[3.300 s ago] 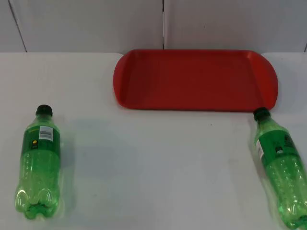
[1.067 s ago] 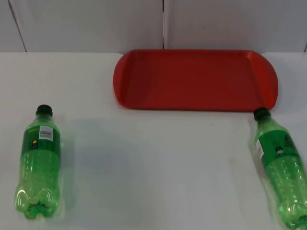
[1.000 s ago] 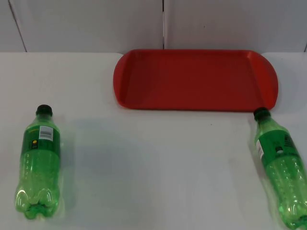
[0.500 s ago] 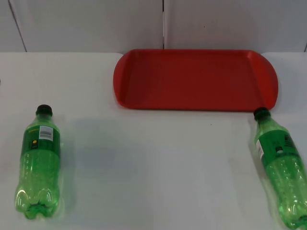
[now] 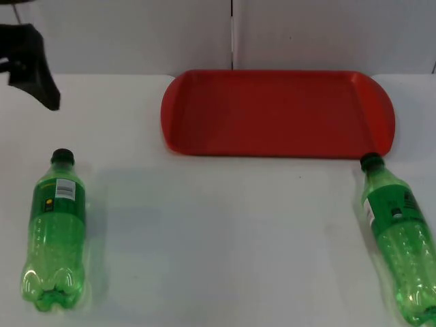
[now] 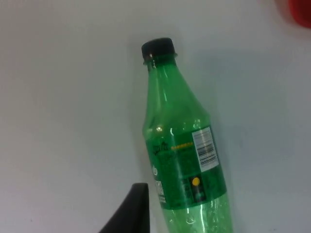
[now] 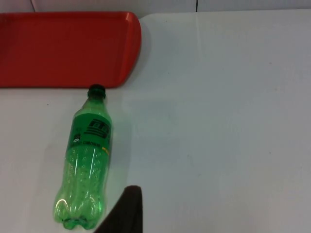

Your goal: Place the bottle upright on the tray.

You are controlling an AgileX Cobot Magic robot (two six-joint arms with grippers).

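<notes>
Bottles [image 5: 56,231] lie unmoved; left gripper [image 5: 30,65] has newly entered above.

Even bright light, soft shadows; left pincer [image 5: 34,68] maybe blurred.

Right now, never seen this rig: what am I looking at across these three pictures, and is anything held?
It is a two-armed robot at a white table; each arm ends in a two-finger gripper with a small camera on its wrist.

The top view looks down on the table. At the far side lies a red tray, nothing on it. Two green bottles with black caps lie on their sides: the left bottle and the right bottle, whose cap sits just off the tray's corner.

The black shape near the wall is the left gripper coming in.

The left wrist view looks along that gripper at the left bottle. The right wrist view shows the right bottle and the tray.

Nothing is held; both bottles lie untouched.
</notes>
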